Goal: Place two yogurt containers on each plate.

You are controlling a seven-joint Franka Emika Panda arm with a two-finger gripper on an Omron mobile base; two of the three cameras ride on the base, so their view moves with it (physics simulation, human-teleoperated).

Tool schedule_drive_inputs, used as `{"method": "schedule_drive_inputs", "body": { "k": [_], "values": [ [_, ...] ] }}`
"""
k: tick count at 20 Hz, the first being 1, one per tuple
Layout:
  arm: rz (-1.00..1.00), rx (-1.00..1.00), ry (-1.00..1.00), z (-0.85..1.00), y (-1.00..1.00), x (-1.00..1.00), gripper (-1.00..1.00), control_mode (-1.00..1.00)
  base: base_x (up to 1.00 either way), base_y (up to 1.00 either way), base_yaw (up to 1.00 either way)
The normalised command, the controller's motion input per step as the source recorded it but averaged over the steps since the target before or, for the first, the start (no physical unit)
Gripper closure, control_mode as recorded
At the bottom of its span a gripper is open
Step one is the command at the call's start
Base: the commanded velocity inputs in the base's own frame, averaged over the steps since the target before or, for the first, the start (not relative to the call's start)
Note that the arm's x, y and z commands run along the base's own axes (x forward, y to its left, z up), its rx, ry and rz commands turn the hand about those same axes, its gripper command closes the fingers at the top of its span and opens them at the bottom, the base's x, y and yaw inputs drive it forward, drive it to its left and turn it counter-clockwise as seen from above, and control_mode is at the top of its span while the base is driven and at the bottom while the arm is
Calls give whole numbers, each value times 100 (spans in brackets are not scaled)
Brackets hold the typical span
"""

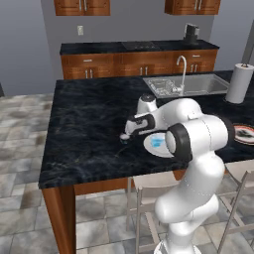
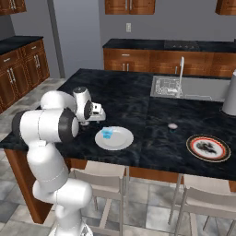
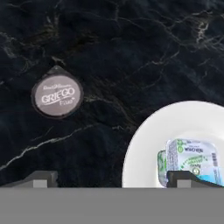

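Note:
A dark round yogurt container with a pale grey lid [image 3: 57, 95] stands on the black counter in the hand view, ahead and to the left of my fingers. My gripper [image 3: 114, 180] [image 1: 127, 134] hovers over the counter just left of the white plate [image 3: 175, 124] [image 1: 150, 145] [image 2: 120, 140]. It is open with nothing between its fingers. A translucent light blue yogurt container [image 3: 189, 158] [image 1: 158, 142] [image 2: 107, 132] sits on that plate. Another dark container [image 2: 172, 126] stands alone near the patterned plate with the orange-red rim [image 2: 208, 148] [image 1: 245, 134].
A steel sink with a tall faucet [image 1: 184, 84] [image 2: 177, 86] is set into the far side of the island. A paper towel roll [image 1: 239, 82] stands at the right. Stools [image 2: 103, 184] are tucked under the near counter edge.

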Motion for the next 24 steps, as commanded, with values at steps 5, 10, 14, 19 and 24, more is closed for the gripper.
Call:
{"method": "schedule_drive_inputs", "body": {
  "k": [5,10,14,19,24],
  "values": [
    [4,6,22,23,53,14,-100,-100,0,0,0],
    [4,1,4,-16,21,20,-100,-100,0,0,0],
    [1,0,0,-41,13,38,-100,-100,0,0,0],
    [0,0,3,-36,11,38,-100,-100,0,0,0],
    [0,0,4,-25,3,21,-100,-100,0,0,0]
  ]
}}
